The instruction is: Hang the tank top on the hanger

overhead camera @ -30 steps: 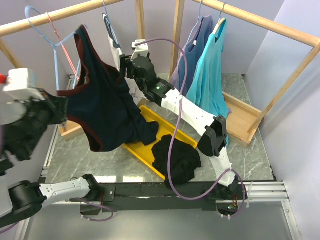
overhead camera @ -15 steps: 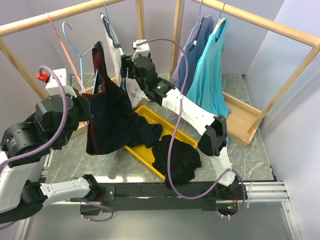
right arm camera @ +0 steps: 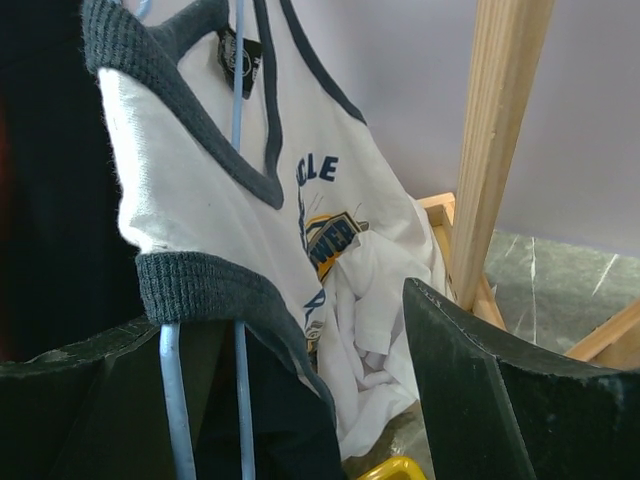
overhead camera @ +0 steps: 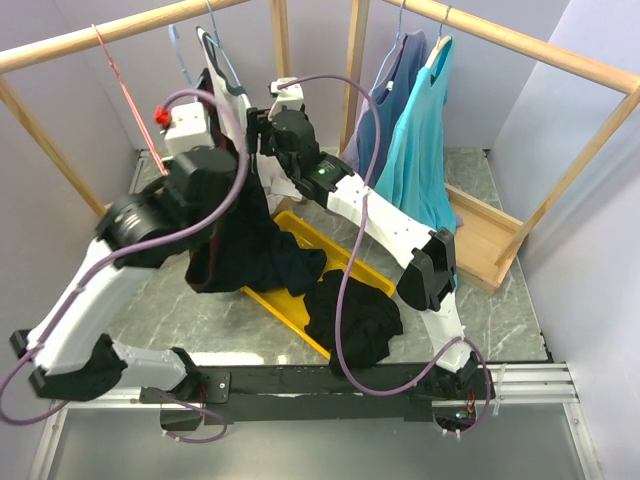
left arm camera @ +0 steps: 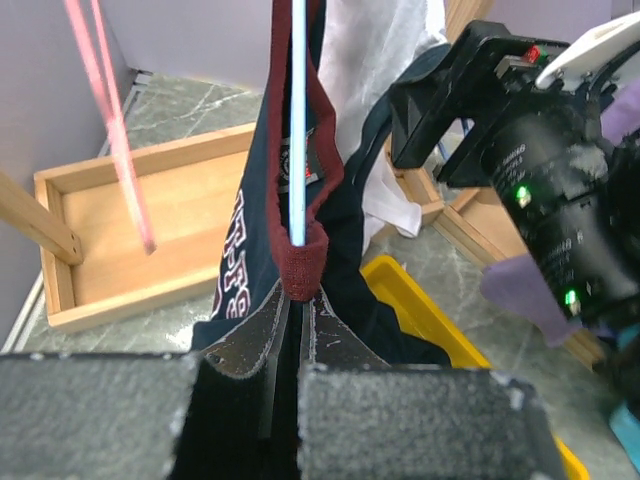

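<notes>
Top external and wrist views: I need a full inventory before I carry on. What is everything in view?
tank top: one, dark navy with maroon trim, hanging over the tray's far end
hanger: one, light blue wire, along the tank top's strap
white tank top: one, white with dark trim, on a blue hanger at the back
pink-red hanger: one, left rail
yellow tray: one, table centre
black garment: one, over the tray's near end
purple-blue shirt: one, right rail
teal shirt: one, right rail
wooden rack: one, light wood, around the table
left gripper: shut on the tank top's strap
right gripper: open, by the white tank top
</notes>
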{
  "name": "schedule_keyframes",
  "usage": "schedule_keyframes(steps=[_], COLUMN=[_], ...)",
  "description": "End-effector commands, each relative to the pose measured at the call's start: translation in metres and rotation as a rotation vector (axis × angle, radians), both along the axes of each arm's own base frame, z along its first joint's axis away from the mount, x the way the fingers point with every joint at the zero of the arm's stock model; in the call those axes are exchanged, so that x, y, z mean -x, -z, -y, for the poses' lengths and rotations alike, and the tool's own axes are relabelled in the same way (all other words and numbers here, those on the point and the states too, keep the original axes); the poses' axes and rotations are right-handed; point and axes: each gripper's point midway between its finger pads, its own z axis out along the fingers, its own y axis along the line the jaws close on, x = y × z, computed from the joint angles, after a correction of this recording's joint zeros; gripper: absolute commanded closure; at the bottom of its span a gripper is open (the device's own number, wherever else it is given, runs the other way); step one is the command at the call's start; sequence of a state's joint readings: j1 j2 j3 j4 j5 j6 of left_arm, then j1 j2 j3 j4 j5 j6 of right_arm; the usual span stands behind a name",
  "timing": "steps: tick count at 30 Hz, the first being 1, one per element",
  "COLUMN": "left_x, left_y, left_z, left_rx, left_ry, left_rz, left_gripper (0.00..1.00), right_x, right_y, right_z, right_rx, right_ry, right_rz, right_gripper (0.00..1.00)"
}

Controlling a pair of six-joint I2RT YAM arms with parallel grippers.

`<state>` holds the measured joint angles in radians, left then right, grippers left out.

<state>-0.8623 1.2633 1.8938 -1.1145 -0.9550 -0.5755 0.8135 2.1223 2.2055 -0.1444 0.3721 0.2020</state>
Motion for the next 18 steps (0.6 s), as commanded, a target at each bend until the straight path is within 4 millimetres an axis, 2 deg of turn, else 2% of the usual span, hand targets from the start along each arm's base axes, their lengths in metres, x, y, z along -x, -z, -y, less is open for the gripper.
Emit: schedule_keyframes(steps=[1,7,12,18], left_x=[-0.02,-0.047,-0.06,-0.082], left_y=[-0.027,-0.029,-0.042,-0.046], left_z=[-0.001,-0.012,-0.024,-0.036], left_rx=[0.031,-0.01,-0.04,-0.076], left_ry=[-0.056,-0.127,-0.201,-0.254], left_rz=[0.088,0.089,0.126,0.126], left_gripper=[0.99,0.99,0.99,0.99], right_x=[0.009,0.01,0.011,0.009], right_y=[-0.054,-0.06,-0.061,-0.057], right_z=[0.017,0.015,0.011,0.007], right_rx=[-0.083,-0.086,-0.088,-0.084], right_ry=[-0.005,-0.029,-0.046,-0.063], right_rz=[0.062,0.064,0.064,0.06], right_gripper=[0.22,0.22,0.22,0.22])
